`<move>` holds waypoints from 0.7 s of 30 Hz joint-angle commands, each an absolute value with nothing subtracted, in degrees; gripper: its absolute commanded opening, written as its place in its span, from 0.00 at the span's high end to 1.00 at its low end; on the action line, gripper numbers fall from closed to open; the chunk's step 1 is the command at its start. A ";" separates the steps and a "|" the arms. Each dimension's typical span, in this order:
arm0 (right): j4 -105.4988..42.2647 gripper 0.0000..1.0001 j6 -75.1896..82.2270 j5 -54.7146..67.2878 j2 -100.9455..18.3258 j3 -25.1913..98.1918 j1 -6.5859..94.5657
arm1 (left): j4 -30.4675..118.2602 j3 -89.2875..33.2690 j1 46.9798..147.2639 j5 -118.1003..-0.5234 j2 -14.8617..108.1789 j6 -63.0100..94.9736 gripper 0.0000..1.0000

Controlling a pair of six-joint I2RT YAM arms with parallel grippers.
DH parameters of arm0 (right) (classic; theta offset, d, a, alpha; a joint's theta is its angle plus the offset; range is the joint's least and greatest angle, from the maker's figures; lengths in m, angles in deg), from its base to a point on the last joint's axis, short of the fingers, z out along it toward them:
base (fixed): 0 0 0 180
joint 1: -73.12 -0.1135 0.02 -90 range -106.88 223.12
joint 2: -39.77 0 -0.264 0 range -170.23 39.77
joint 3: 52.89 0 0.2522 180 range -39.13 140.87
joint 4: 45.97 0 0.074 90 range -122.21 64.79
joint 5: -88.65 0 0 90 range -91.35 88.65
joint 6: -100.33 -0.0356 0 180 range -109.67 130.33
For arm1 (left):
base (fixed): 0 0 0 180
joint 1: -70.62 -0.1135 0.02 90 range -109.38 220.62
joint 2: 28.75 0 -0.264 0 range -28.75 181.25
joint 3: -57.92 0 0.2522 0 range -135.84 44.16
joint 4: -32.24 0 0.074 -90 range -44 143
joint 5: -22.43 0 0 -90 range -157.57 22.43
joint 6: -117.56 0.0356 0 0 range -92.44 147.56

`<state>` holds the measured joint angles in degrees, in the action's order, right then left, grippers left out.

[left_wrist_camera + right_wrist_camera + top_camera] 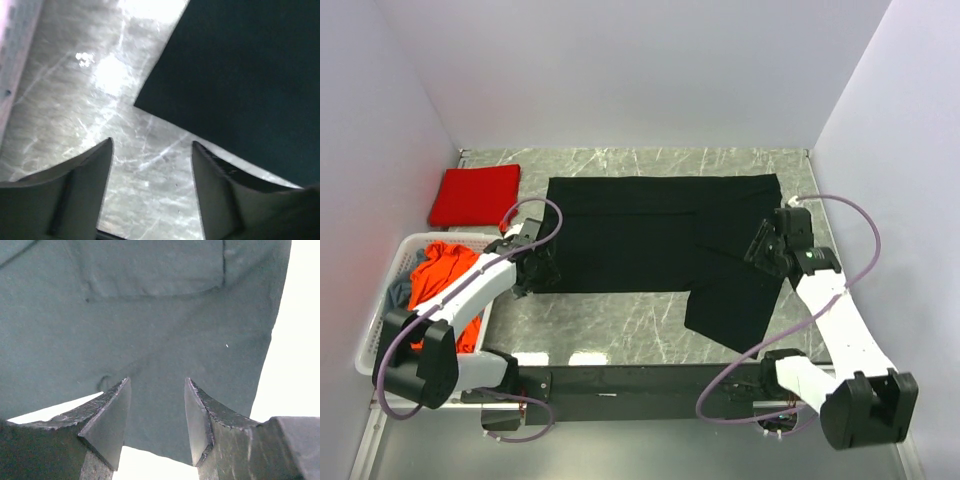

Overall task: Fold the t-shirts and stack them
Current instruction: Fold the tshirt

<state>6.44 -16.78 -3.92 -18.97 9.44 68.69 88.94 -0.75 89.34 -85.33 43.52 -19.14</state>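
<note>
One limp black t-shirt (660, 235) lies spread across the middle of the worktop (620, 325), a sleeve trailing toward the near edge.

Left wrist: the left hand (150, 145) gapes empty over bare worktop, with the shirt's corner just beyond.

Right wrist: the right hand (155, 382) hangs open and empty above the cloth; the hems likely pinch best.

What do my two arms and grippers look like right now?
The left arm and right arm have white links, black joint housings and looping mauve cables. The left gripper and right gripper are dark, each with two wedge-shaped fingers, scuffed along the edges.
</note>
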 commanded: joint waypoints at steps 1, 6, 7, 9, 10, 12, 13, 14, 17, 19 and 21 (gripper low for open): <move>5.58 0.46 -16.21 -5.22 -15.34 6.14 68.37 | 86.43 -1.02 89.69 -89.81 43.67 -20.61 0.33; 4.88 0.47 -16.39 -5.92 -12.35 2.70 68.37 | 84.15 -1.02 89.61 -90.34 47.80 -20.60 0.41; 5.14 0.47 -16.39 -6.27 -12.17 2.27 68.37 | 83.27 -0.67 89.61 -90.16 48.24 -20.69 0.44; 5.14 0.47 -16.47 -6.54 -11.74 1.91 68.37 | 82.56 -0.31 89.69 -90.07 49.65 -20.60 0.44; 5.23 0.47 -16.39 -6.89 -11.56 1.65 68.28 | 82.21 -0.31 89.61 -90.33 50.87 -20.52 0.45; 5.14 0.47 -16.39 -6.98 -11.21 1.56 68.28 | 81.86 -0.49 89.61 -90.60 51.76 -20.51 0.45; 5.05 0.47 -16.39 -7.15 -11.12 1.47 68.37 | 81.25 -0.58 89.61 -90.77 52.54 -20.60 0.44; 5.05 0.47 -16.39 -7.33 -11.12 1.38 68.28 | 81.24 -0.75 89.61 -91.04 52.90 -20.52 0.44; 5.23 0.47 -16.30 -7.51 -11.47 1.38 68.28 | 81.07 -1.19 89.61 -91.39 54.74 -21.04 0.44; 5.32 0.47 -16.30 -7.68 -11.47 1.30 68.28 | 80.81 -1.28 89.61 -90.95 55.45 -21.48 0.44; 5.40 0.47 -16.21 -8.12 -11.12 1.12 68.37 | 80.37 -0.75 89.61 -90.51 56.41 -21.92 0.44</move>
